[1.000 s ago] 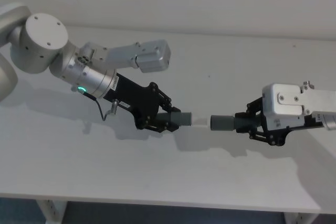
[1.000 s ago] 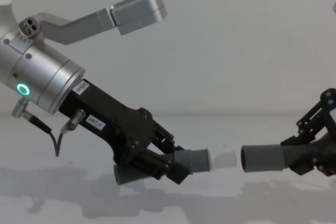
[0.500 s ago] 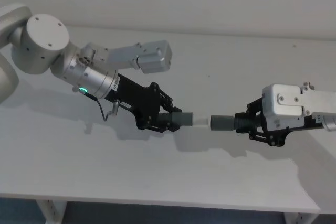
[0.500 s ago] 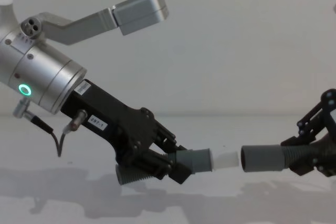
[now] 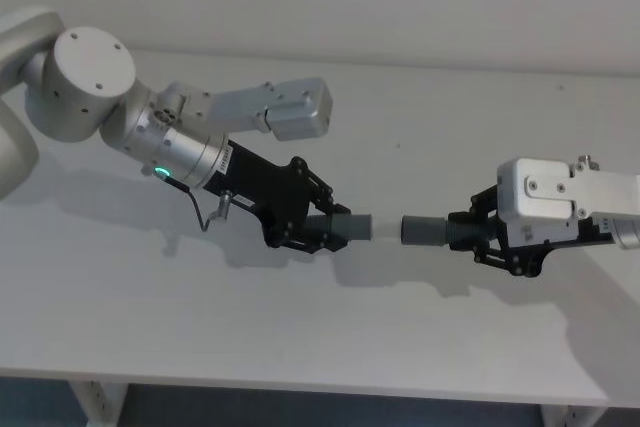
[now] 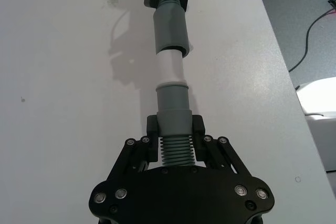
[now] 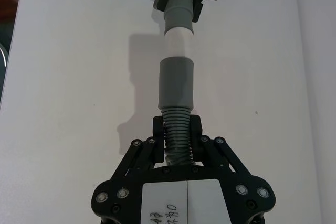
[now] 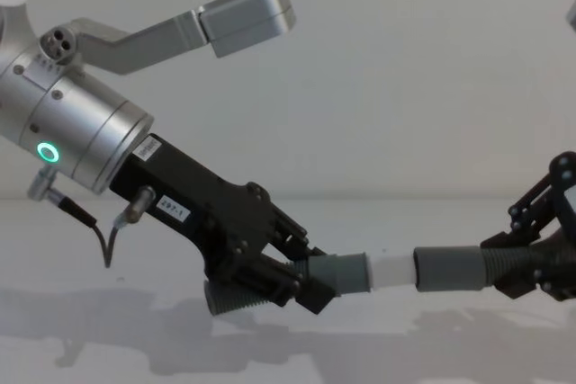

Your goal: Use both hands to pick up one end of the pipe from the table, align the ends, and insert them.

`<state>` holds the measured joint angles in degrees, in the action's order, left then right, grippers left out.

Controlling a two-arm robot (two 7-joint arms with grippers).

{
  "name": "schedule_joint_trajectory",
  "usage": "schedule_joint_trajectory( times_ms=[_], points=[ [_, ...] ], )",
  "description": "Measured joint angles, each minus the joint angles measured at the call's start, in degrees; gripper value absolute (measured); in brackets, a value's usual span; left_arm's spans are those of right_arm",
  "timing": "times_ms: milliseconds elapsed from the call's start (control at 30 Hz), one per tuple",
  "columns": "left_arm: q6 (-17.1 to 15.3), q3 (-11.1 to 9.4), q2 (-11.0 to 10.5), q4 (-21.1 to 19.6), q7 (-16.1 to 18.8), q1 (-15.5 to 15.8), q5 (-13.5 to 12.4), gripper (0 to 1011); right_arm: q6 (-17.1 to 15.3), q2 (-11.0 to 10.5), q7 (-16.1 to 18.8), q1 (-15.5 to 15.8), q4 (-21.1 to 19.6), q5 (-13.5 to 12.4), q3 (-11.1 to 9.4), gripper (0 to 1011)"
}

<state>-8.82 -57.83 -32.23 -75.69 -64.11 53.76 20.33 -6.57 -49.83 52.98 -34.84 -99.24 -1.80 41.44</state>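
Because the white spigot [image 8: 392,271] is only just meeting the mouth of the socket cuff [image 8: 447,269], a jam is judged to be the chief risk; in the chest view the short piece [image 8: 335,274] is seen tilted slightly against the line of the long hose [image 5: 447,232], so the spigot rim could be caught on the cuff edge if a push were made along a crooked line; the corrugated sections could also be bent under that load, since the right gripper holds the ribbed part behind its smooth end. Slipping within the grip is a lesser risk.

By count, 2 hose pieces are seen, both held above the desk [image 5: 420,127], between the arms; 2 ends are to be joined, 1 spigot and 1 cuff; 2 grippers are at work. The left gripper [image 5: 322,230] is clamped on the short piece; the right gripper [image 5: 478,235] is clamped on the long hose.
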Motion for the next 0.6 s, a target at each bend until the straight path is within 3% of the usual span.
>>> schedule_joint_trajectory(
  times_ms=[600],
  points=[
    [-0.29,-0.14,0.80,0.31,0.41,0.16,-0.08,364,-0.57,0.54,-0.04,-0.18,0.58,0.28,-0.13,271]
  ],
)
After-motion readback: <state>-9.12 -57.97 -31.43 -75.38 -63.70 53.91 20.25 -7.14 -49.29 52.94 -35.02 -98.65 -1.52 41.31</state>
